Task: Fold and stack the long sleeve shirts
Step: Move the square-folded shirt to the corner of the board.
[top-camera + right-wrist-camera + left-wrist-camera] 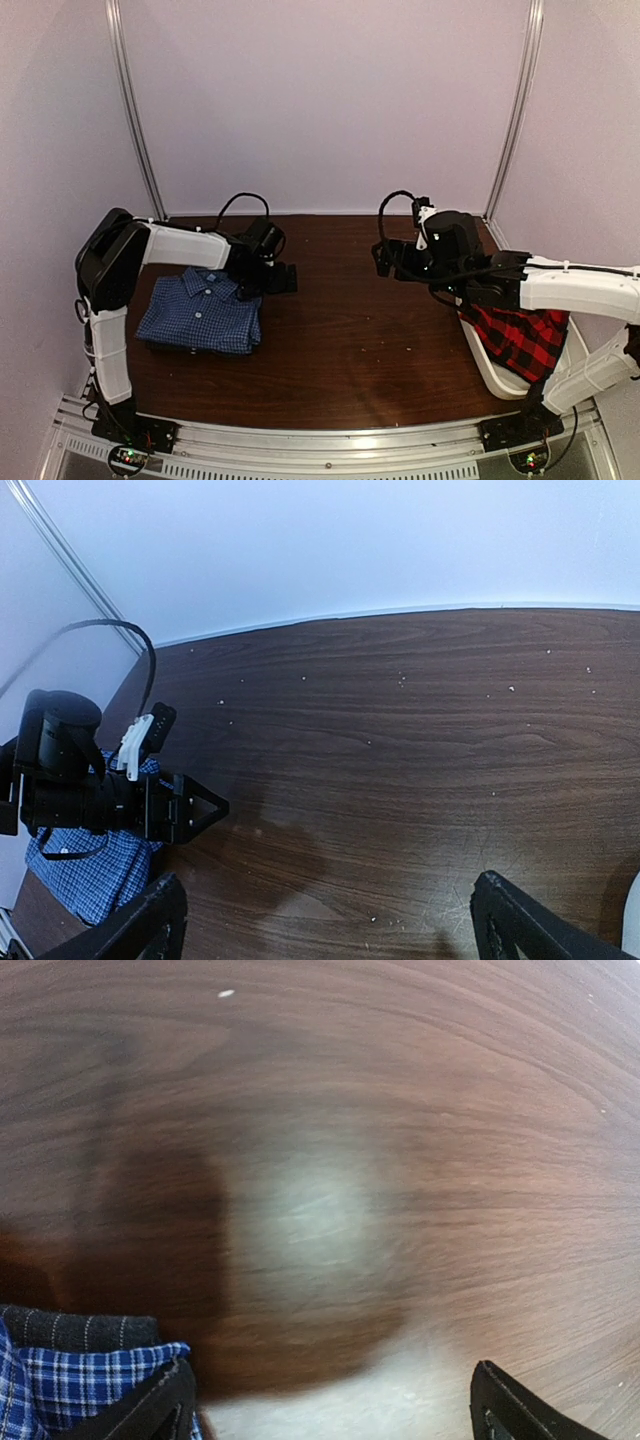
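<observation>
Lying folded at the near left of the worktop point(360, 340), the blue gingham shirt point(200, 312) sits on a dark shirt point(80, 1330), so two look stacked. The red plaid shirt point(520, 338) lies crumpled in the white tub point(490, 375) at near right, unfolded. Farther back, the left gripper point(285, 278) is down at table level beside the stack and the right gripper point(382, 258) hovers mid-worktop, both with fingers spread wide and empty.

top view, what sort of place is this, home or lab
Probably a robot lab booth: plain white panels on metal posts enclose a wooden table, and two arms are bolted to an aluminium rail at its near edge.
</observation>
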Controlling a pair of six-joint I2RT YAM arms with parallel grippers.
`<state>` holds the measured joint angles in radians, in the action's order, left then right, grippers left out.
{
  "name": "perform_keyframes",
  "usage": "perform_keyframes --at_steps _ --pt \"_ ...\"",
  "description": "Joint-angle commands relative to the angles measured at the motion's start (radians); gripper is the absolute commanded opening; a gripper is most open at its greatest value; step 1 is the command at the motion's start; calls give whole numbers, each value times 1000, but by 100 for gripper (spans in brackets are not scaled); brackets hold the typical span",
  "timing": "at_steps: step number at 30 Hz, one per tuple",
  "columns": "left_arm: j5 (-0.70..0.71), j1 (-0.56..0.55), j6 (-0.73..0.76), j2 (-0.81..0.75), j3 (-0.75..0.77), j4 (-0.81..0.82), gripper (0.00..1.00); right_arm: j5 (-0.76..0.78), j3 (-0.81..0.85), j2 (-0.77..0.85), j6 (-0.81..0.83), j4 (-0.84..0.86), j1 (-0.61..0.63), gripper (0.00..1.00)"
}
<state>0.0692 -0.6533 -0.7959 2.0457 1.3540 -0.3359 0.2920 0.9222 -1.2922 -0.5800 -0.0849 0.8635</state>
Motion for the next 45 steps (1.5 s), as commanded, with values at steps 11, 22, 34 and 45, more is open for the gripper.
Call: perform_keyframes --at_steps 11,22,34,45 --pt "11 82 -3 -230 -323 -45 97 -24 -3 -28 -4 23 -11 100" --pt "11 155 19 -364 -481 -56 98 -39 -10 -34 -3 28 -13 100" --pt "34 197 35 -444 -552 -88 98 -42 -29 -28 -1 33 -15 100" --pt "10 199 79 -456 -518 -90 98 -32 -43 -10 -5 22 -17 100"
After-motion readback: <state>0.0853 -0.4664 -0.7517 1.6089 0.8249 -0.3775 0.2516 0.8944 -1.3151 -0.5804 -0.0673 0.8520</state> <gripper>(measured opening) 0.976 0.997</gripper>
